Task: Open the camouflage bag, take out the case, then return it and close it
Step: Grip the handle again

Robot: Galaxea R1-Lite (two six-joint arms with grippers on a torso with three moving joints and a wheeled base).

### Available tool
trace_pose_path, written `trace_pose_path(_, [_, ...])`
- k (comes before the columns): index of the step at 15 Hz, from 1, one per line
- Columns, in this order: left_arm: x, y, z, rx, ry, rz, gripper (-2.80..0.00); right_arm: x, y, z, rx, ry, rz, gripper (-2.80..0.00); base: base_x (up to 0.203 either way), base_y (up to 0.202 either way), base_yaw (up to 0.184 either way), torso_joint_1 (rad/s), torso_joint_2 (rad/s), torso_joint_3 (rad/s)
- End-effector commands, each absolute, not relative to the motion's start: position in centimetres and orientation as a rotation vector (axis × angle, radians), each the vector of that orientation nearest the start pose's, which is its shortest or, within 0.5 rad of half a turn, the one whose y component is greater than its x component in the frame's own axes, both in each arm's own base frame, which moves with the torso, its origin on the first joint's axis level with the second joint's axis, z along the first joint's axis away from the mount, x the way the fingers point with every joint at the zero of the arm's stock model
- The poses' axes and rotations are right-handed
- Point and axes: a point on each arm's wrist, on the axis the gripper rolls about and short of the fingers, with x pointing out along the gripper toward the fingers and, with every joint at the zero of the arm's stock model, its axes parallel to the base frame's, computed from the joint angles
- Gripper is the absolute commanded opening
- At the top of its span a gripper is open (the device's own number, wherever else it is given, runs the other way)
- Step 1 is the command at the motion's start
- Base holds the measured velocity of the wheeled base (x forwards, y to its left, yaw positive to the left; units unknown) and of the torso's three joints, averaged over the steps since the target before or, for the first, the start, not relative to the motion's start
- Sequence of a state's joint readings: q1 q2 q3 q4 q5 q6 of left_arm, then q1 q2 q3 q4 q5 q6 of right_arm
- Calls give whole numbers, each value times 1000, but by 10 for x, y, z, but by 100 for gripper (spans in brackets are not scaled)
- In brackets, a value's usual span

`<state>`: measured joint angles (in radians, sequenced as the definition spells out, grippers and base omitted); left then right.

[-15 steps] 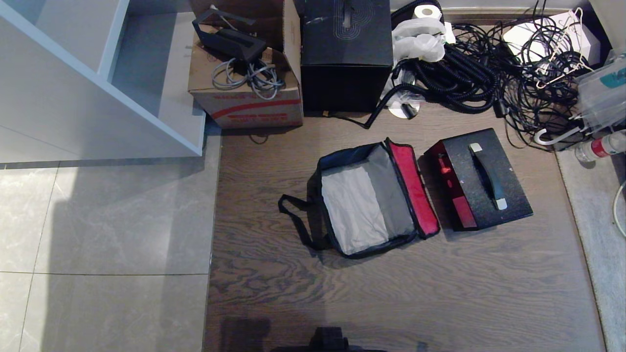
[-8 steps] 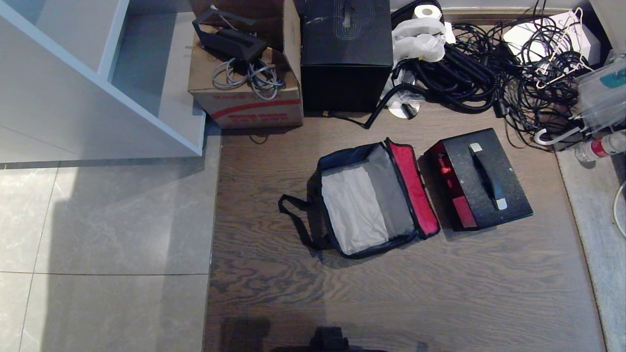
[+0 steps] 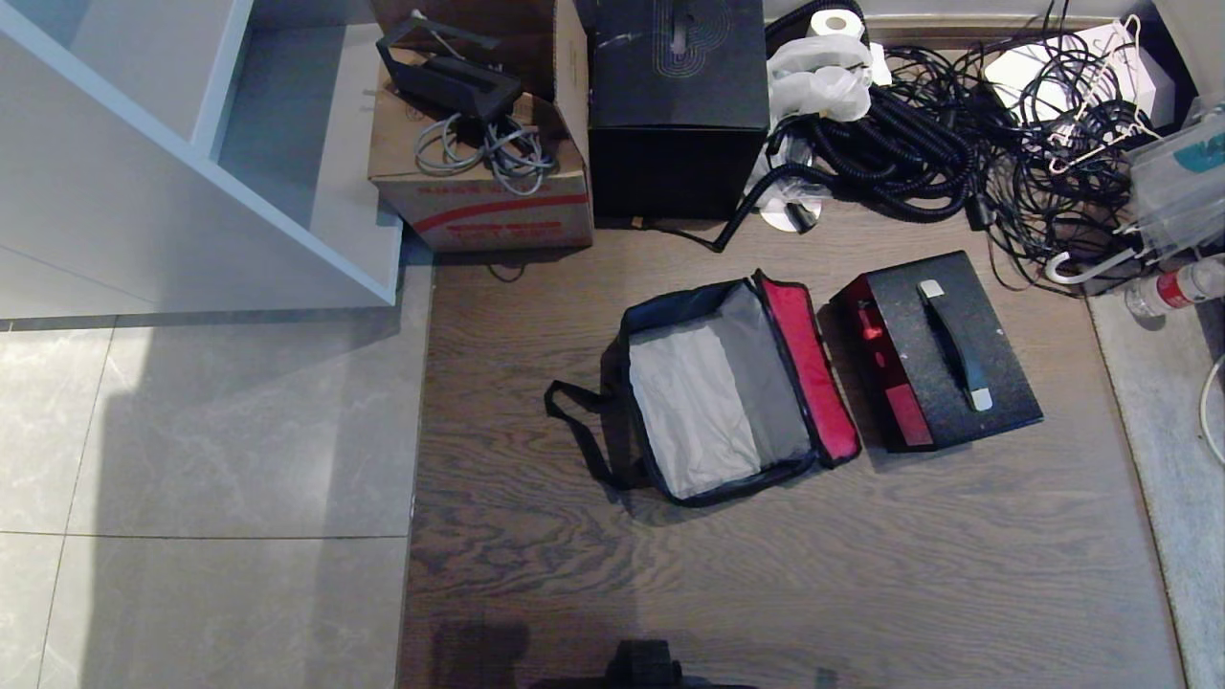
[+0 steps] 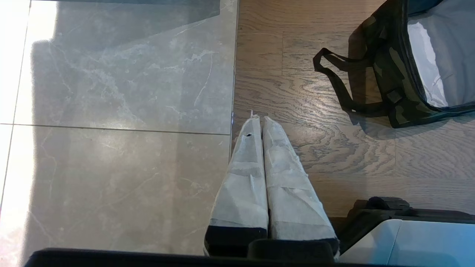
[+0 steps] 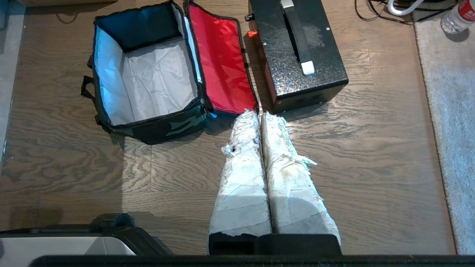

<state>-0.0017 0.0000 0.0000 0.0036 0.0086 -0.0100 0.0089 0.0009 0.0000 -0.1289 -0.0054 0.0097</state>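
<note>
The camouflage bag (image 5: 148, 85) lay open and empty, the case (image 5: 297, 55) out just ahead of the clenched, empty right gripper (image 5: 259, 115); the left gripper (image 4: 261, 119) was clenched too; returning the case came next, calling for a handle grasp

Floor: dark wood-grain boards (image 3: 766, 574) at centre, grey marble-look tiles (image 3: 191, 459) on the left, pale carpet (image 3: 1177, 459) along the right edge. White shelving unit (image 3: 144, 172) at upper left. Bright light falls across the tiles.

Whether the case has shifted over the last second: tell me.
No. The case lies in the same spot beside the camouflage bag, below the black box.
</note>
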Motion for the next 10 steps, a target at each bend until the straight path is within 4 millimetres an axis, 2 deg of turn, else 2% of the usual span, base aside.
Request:
trace_pose_path(1, [-23,0,75,-11,3,8,-280,-20,0,78,11,-86,5,-280,0,0,0,0,0,0])
trace_pose_path(10, [-23,0,75,-11,3,8,-280,-20,0,78,11,-86,5,-280,0,0,0,0,0,0])
